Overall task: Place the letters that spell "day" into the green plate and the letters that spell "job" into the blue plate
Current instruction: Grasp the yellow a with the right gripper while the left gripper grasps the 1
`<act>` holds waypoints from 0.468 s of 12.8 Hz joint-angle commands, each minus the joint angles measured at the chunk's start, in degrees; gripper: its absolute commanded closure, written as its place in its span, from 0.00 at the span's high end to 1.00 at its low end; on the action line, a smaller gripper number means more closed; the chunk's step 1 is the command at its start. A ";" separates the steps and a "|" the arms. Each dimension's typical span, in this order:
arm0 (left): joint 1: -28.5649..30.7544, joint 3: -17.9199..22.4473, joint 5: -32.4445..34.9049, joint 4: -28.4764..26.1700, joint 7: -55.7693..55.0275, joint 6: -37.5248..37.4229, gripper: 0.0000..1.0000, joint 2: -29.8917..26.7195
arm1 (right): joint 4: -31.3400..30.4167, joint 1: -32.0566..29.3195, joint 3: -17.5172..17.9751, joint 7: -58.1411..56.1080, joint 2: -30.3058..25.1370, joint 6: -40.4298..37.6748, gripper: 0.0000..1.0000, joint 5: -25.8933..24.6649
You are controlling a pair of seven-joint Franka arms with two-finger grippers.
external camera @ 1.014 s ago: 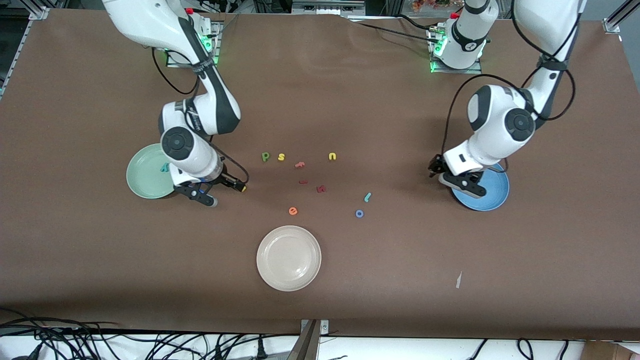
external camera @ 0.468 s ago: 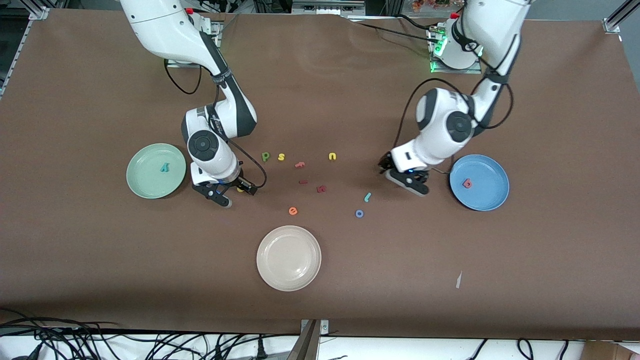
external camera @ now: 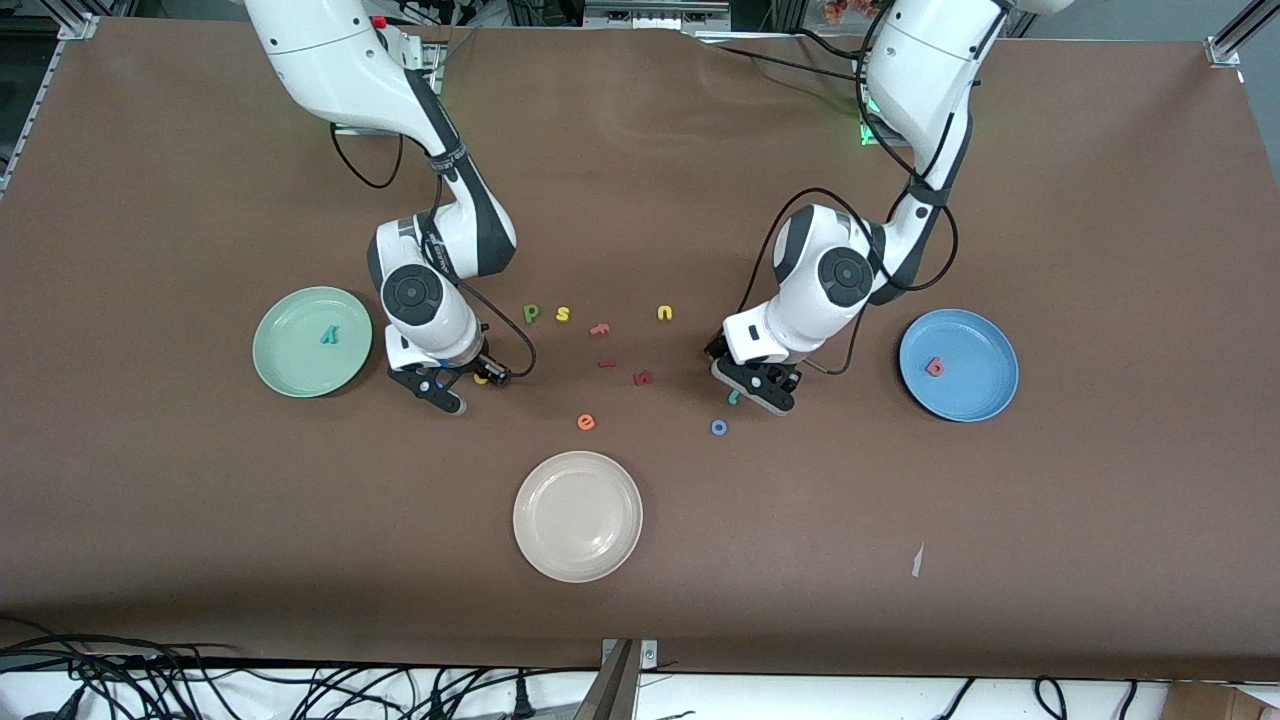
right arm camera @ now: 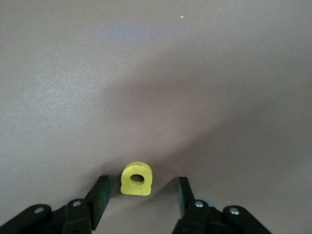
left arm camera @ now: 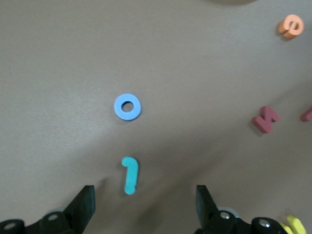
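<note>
Front view: the green plate (external camera: 311, 342) toward the right arm's end of the bench (external camera: 1100, 500) holds the teal y (external camera: 329, 335), and the blue plate (external camera: 958, 364) toward the left arm's end holds the salmon b (external camera: 934, 367). So, as I judge it, one letter of each word is placed and two of each are left. The dark green d (external camera: 531, 313) lies on the bench with a yellow s (external camera: 563, 314) beside it. The blue o (external camera: 718, 427) lies near the cream plate (external camera: 577, 516). The right tool (external camera: 462, 385) is low over the yellow a (external camera: 481, 378); the left tool (external camera: 752, 385) is low over the teal j (external camera: 733, 398).

Left wrist view: the left tool (left arm camera: 145, 204) has its fingers (left arm camera: 84, 204) wide apart with the j (left arm camera: 129, 174) between them, untouched, and the o (left arm camera: 127, 107) just past it. The front view hides part of that j under the arm.

Right wrist view: the right tool (right arm camera: 141, 195) stands with fingers (right arm camera: 100, 193) apart on either side of the a (right arm camera: 136, 179), not yet clamped, a gap the front view cannot show.
</note>
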 commanded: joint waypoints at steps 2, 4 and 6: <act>-2.29 2.04 -1.60 3.36 0.61 1.84 0.89 4.33 | 0.56 -0.07 -0.08 0.04 0.51 0.42 0.37 0.99; -2.73 2.13 -1.51 3.80 0.61 2.11 0.84 4.43 | 0.56 0.02 -0.08 -0.23 0.43 0.42 0.13 0.99; -2.73 2.13 -1.51 3.81 0.61 2.11 0.74 4.43 | 0.91 0.11 -0.25 -0.92 -0.45 -0.02 0.11 0.99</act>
